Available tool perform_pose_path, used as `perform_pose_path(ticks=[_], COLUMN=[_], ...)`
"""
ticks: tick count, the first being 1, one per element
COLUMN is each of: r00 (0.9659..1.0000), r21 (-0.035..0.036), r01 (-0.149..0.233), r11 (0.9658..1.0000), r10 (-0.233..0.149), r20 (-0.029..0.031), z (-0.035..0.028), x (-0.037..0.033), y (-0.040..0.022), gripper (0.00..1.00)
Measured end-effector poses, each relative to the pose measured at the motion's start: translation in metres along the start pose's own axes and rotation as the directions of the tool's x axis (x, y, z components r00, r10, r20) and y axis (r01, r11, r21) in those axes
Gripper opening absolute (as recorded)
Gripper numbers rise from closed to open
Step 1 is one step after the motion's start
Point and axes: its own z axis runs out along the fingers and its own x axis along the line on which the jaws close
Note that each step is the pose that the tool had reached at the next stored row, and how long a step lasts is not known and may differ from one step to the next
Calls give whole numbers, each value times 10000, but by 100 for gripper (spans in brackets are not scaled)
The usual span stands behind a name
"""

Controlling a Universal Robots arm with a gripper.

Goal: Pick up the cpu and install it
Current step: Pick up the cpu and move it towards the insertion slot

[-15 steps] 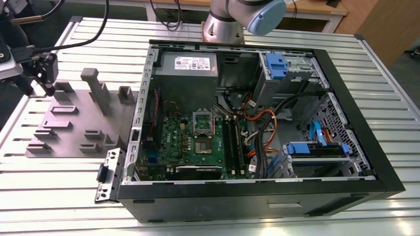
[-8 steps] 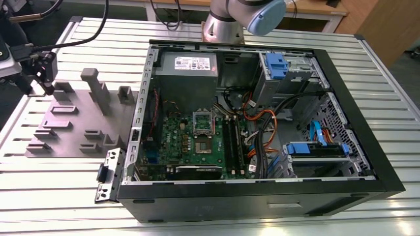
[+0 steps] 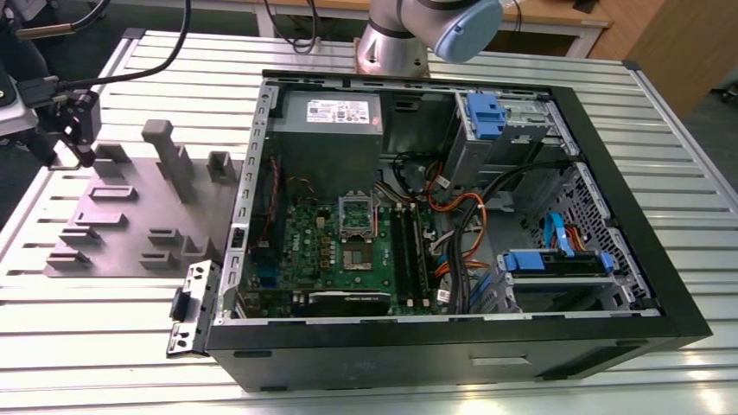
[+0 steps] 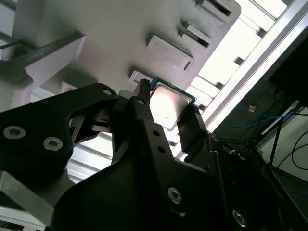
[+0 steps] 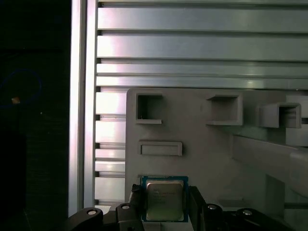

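Silver-topped cpu [image 5: 164,201] looks pinched between my gripper's [image 5: 164,193] fingers, though contact is hard to judge; so thin an edge hold could let it tilt or slip.

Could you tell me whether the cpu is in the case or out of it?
Out: in both wrist views the cpu sits in the gripper, at the grey fixture.

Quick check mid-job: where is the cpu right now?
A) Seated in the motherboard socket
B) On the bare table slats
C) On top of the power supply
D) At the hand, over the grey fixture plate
D: in the first wrist view the cpu sits right at the hand, with the grey fixture plate behind it.
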Motion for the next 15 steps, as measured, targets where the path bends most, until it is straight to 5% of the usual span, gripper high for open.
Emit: perform_pose_path(ticks=[15], r00=[10000], r21=[-1], r01=[-1], r11=[10000], r10=[1], r20=[2], z=[-54], x=[-6], y=[1], gripper=[47])
